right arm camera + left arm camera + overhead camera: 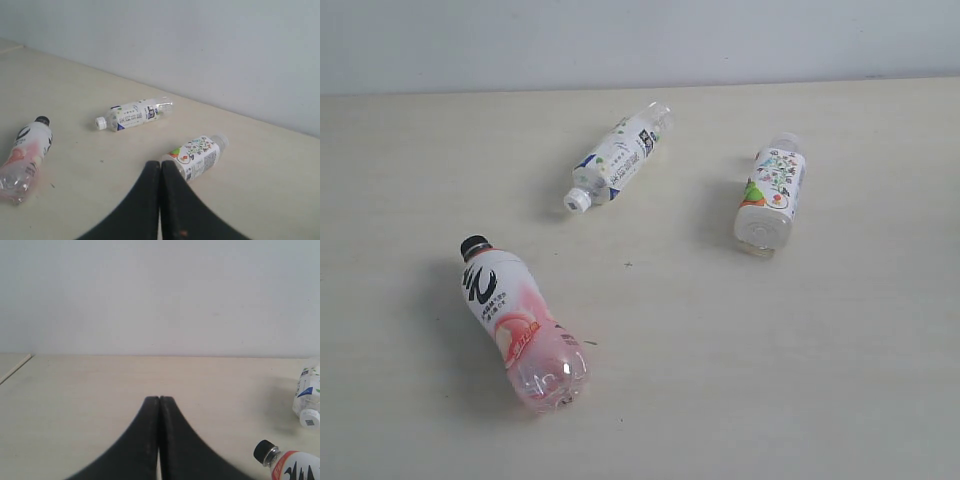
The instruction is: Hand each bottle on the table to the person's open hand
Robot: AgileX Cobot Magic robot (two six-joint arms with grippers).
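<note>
Three bottles lie on their sides on the pale beige table (840,380). The pink-white bottle with a black cap (520,322) is at the front left. A white-capped bottle with a white label (617,158) lies at the back middle. A floral-label bottle (770,192) rests at the right. No gripper shows in the exterior view. My left gripper (159,399) is shut and empty, with the black cap (265,452) off to one side. My right gripper (161,163) is shut and empty, high above the table and away from the floral bottle (197,154). No hand is in view.
A plain pale wall (640,40) runs behind the table's far edge. The table's left edge (15,367) shows in the left wrist view. Bare tabletop spreads around the bottles.
</note>
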